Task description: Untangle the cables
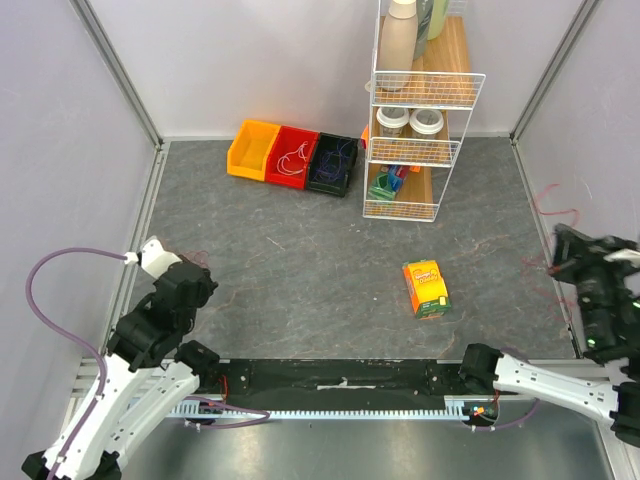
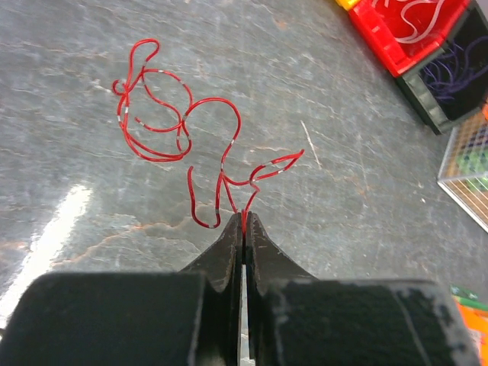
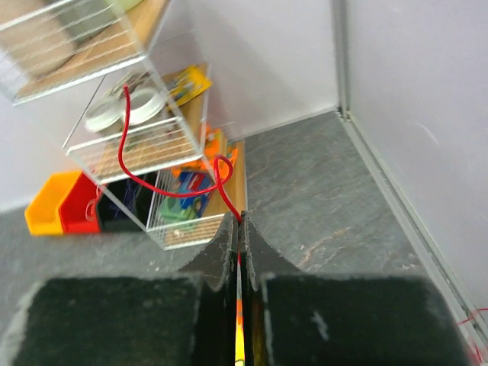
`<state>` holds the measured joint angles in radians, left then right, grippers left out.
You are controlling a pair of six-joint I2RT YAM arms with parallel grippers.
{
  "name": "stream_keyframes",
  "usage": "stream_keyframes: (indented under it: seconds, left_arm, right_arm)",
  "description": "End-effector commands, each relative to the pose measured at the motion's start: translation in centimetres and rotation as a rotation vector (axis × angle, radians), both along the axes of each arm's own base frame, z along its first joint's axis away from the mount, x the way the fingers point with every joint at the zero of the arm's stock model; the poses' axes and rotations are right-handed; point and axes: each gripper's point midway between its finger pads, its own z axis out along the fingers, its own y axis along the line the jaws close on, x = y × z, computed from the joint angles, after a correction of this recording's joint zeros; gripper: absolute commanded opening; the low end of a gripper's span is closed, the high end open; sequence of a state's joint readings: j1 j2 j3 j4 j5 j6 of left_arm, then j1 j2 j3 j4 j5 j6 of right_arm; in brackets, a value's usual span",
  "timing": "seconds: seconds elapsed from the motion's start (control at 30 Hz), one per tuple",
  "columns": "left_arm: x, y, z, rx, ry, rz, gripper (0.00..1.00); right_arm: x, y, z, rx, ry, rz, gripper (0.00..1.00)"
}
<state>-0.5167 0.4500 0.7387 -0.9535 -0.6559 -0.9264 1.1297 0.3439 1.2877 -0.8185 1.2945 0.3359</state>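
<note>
A: While hovering over the grey slate-look table (image 1: 330, 270), clamping the thin, kinked red wire tangle (image 2: 181, 133) in the left gripper (image 2: 244, 217).
B: Pinching a second thin red wire (image 3: 124, 130) in the right gripper (image 3: 238, 221), well apart; probably separating strands.

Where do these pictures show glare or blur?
Left wrist view: a glare streak on the table beside the left end effector, red cable sharp. Right wrist view: the body of the right end effector and the wire shelf look soft. Top view: even light, sharp except for the blurred right gripper and its wire.
</note>
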Motion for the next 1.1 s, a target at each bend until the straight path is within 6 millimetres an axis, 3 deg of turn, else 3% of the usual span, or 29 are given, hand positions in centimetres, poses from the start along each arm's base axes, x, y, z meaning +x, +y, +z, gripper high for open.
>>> stream_keyframes:
  seconds: [0.0,0.17,0.33,0.47,0.67,0.73,0.83,0.93,1.07]
  left_arm:
    - [1.6,-2.7,1.3,-0.053,-0.065,-0.118,0.02]
    - [2.4,-4.5,-0.7,-0.05,0.025,-0.183,0.02]
    - [2.9,-5.3,-4.4,-0.064,0.128,-0.155,0.02]
    - [2.9,-5.7,-6.4,-0.074,0.166,-0.154,0.02]
    - [2.6,-5.6,-7.9,-0.068,0.18,-0.155,0.02]
    - [2.7,-5.5,-8.1,-0.059,0.179,-0.16,0.02]
    - [2.7,-5.5,-8.4,-0.053,0.186,-0.157,0.02]
    - [2.8,-5.8,-8.3,-0.051,0.188,-0.182,0.02]
    - [2.9,-6.1,-7.9,-0.049,0.179,-0.208,0.02]
  right_arm:
    - [2.7,8.8,1.5,-0.147,0.02,0.192,0.0]
    - [3.7,13.5,6.3,-0.169,-0.062,0.326,0.0]
    - [5.0,23.0,10.0,-0.205,-0.101,0.551,0.0]
    - [6.7,29.0,9.9,-0.247,-0.088,0.629,0.0]
    - [8.0,33.8,7.1,-0.253,-0.073,0.686,0.0]
    - [8.1,35.5,5.3,-0.255,-0.058,0.729,0.0]
    - [8.3,38.3,-0.4,-0.284,0.028,0.789,0.0]
    - [8.7,38.9,-7.4,-0.317,0.151,0.788,0.0]
    - [8.3,38.8,-14.5,-0.34,0.285,0.799,0.0]
